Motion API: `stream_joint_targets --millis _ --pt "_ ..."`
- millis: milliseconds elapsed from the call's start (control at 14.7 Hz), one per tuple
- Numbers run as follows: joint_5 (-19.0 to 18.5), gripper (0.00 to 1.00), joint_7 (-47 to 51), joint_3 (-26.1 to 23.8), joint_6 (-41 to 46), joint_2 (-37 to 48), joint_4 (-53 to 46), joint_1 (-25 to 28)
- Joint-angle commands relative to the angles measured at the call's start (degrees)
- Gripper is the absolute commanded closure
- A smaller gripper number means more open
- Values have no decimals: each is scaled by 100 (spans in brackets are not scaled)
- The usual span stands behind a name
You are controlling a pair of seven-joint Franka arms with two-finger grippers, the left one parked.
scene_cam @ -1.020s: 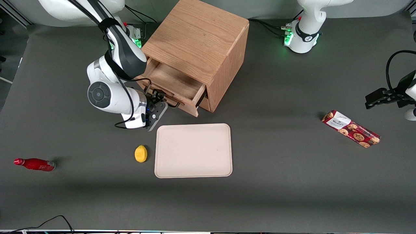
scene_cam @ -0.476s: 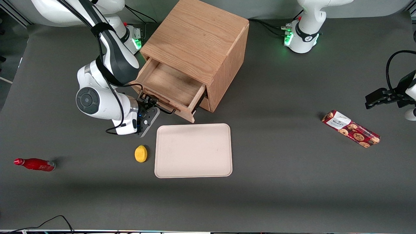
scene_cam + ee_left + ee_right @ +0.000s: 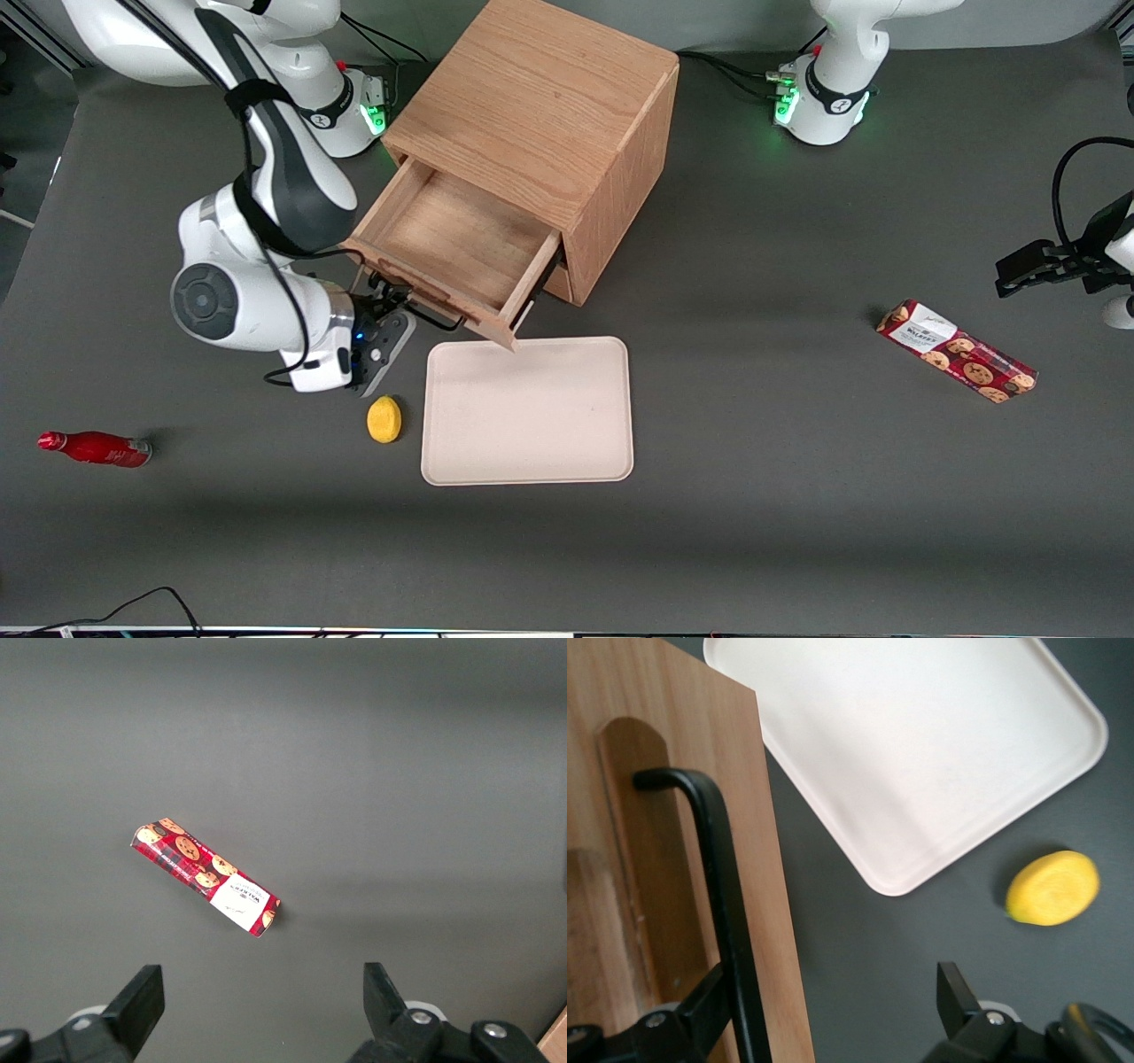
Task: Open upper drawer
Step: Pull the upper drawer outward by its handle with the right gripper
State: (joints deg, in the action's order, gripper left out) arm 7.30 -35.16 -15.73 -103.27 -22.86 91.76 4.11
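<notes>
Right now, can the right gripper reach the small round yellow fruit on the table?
Probably yes: the gripper, open around the upper drawer's black bar handle, has the yellow fruit close by, nothing between them.

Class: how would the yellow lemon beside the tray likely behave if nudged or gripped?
The lemon is rounded, so a nudge would probably roll it, wobbling given its oval shape. It looks small, so it is likely light. The gripper, open at the handle of the upper drawer, seems wide enough to take it.
</notes>
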Motion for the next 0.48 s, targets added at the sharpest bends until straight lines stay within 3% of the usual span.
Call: stream_joint_targets --millis 0,408 --pt "-97 0 -237 87 167 -227 -369 11" --pt "-97 0 -650 333 167 -394 -651 20"
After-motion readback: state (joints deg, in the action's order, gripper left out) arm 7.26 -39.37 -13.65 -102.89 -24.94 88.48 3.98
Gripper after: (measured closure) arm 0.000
